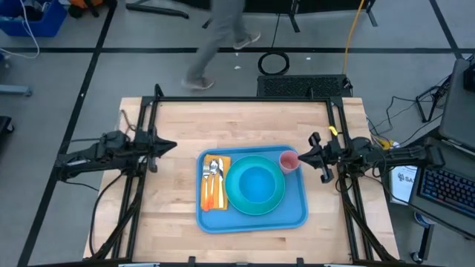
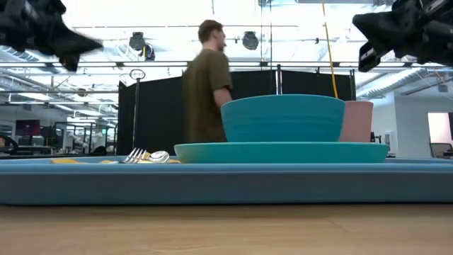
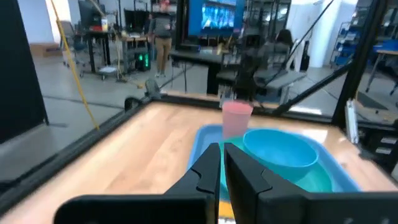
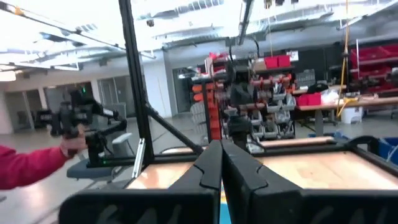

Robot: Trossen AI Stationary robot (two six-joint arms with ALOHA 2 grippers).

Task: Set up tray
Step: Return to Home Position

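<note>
Lying on the wooden table (image 1: 178, 222), the tray (image 1: 297, 215) separates left gripper (image 1: 172, 146) and right gripper (image 1: 300, 157), both pressed together; a person (image 1: 215, 37) walks beyond.

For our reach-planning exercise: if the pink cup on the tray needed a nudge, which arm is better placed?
Probably right: the right end effector hangs beside the pink cup at the tray corner; the left end effector is across the tray.
</note>
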